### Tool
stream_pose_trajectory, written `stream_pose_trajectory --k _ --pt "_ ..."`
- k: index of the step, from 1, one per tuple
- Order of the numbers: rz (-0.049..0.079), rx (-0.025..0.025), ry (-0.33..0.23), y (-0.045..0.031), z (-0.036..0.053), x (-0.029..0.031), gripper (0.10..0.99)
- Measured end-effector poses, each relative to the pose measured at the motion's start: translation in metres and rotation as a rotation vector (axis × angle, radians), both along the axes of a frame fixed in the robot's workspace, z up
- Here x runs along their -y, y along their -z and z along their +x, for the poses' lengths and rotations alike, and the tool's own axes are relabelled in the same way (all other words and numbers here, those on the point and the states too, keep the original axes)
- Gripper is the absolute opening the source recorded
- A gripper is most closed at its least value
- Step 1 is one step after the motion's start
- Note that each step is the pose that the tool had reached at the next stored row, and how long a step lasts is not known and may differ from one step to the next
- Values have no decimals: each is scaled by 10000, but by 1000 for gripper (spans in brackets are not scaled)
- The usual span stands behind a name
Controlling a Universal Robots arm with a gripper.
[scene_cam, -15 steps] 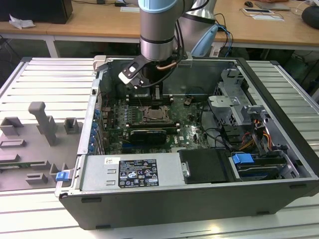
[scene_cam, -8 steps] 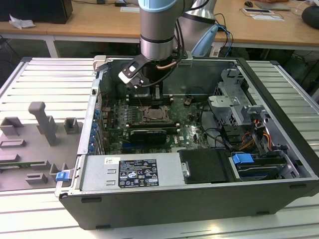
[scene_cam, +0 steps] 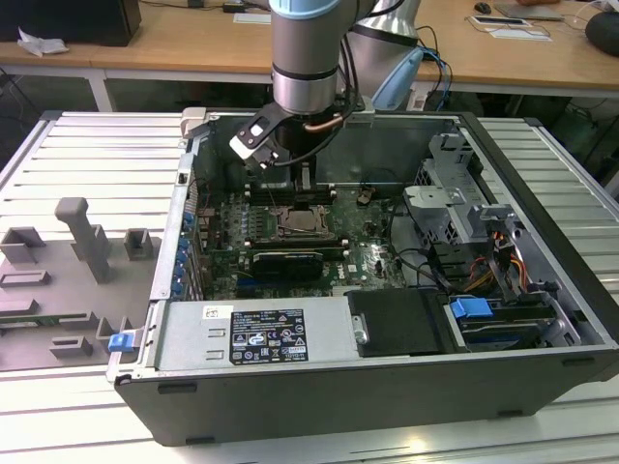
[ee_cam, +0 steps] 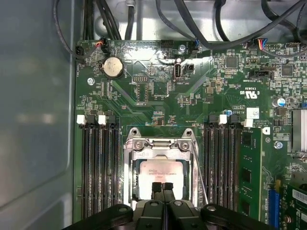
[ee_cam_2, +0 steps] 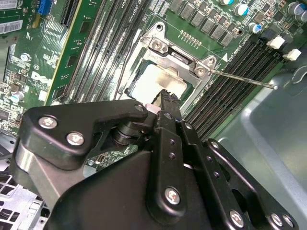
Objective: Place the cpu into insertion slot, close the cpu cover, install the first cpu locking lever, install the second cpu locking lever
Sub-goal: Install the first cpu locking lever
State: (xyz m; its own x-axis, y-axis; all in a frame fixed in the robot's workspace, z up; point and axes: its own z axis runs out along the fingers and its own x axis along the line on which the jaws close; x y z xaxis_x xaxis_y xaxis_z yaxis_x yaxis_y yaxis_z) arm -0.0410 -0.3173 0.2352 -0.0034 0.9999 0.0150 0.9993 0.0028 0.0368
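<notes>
Arm reaches down into the open case [scene_cam: 406, 391] on the slatted surface [scene_cam: 87, 145]. We see the pincer [ee_cam: 163, 185] narrow, fingers [ee_cam: 157, 190] pressed together with nothing between them. In both wrist views the tips hang right over the cpu [ee_cam: 158, 171], near one edge of it; we can't tell if they touch. The cpu lies flat in the slot [scene_cam: 286, 228] on the green board [ee_cam: 158, 103], silver top up. The cover [ee_cam: 158, 151] lies down around the cpu, which shows through its window. In the second wrist view one thin lever [ee_cam_2: 244, 80] sticks out sideways from the cover's corner, over the memory slots [ee_cam_2: 230, 72]. Another thin rod [ee_cam_2: 121, 72] runs along the opposite side of the frame.
</notes>
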Motion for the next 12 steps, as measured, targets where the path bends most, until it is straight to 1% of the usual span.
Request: stream_pose_trajectory --k 7,12 --pt "-4 0 -1 -81 0 0 110" --pt "-5 0 0 -189 0 -2 110"
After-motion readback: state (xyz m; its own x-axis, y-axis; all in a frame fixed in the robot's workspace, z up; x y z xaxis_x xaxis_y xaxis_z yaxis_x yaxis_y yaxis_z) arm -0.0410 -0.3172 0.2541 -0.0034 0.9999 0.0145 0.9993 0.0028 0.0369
